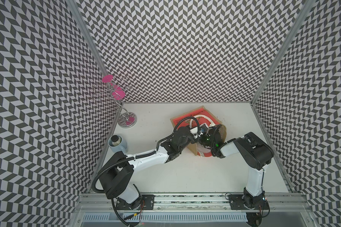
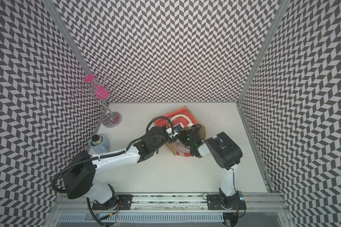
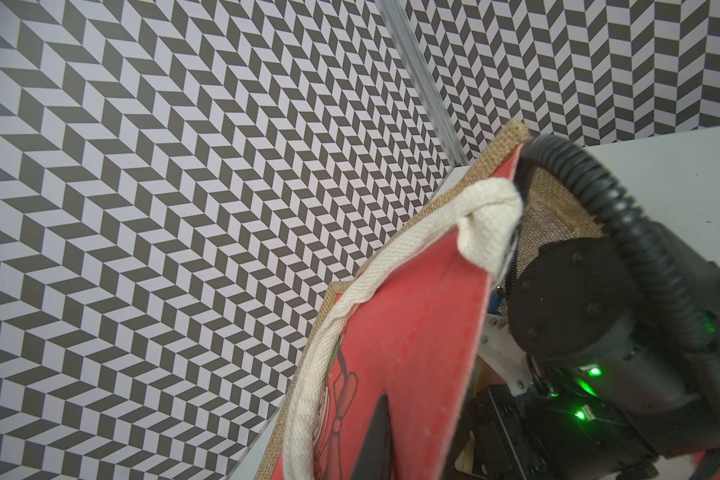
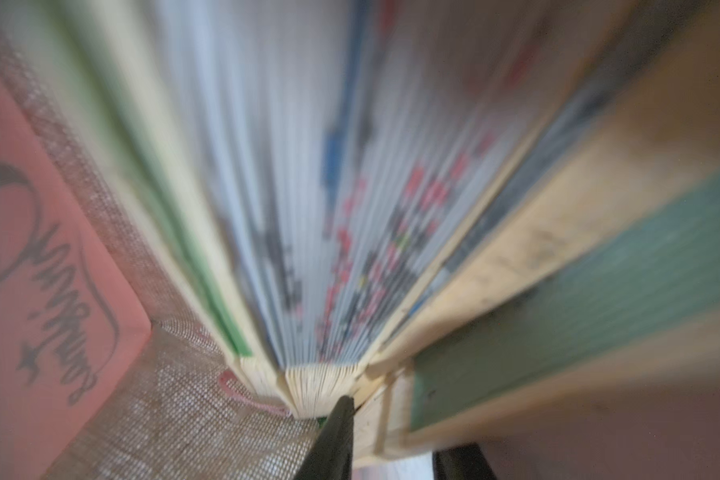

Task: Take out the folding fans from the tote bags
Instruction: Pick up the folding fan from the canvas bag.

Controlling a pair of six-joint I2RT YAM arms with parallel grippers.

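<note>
bag (image 1: 187,118) (image 2: 177,116): laid on its side on the table (image 1: 185,176), near the back edge, a little right of middle; red panel up, mouth turned toward the arms; shown in both top views.
fans (image 4: 308,249): packed side by side inside the bag; shown only in the right wrist view, blurred; pale wooden sticks, one with white printed paper, one with green paper (image 4: 599,291); hidden under the arms in both top views.
left gripper (image 3: 381,432): clenched on the bag's upper wall at the mouth; one dark finger is seen lying on the red panel, the other is hidden behind it.
handle (image 3: 391,270): cream, draped along the red panel's edge; detail given by the left wrist view only.
right gripper (image 4: 395,428): reached into the bag; jaws apart, set either side of one fan's wooden end; a gap is seen at one finger, no grasp confirmed.
wire stand (image 1: 124,110): back left corner, pink discs; top views only.
cup (image 1: 117,143): grey, at the left edge, a small jar inside; top views only.
</note>
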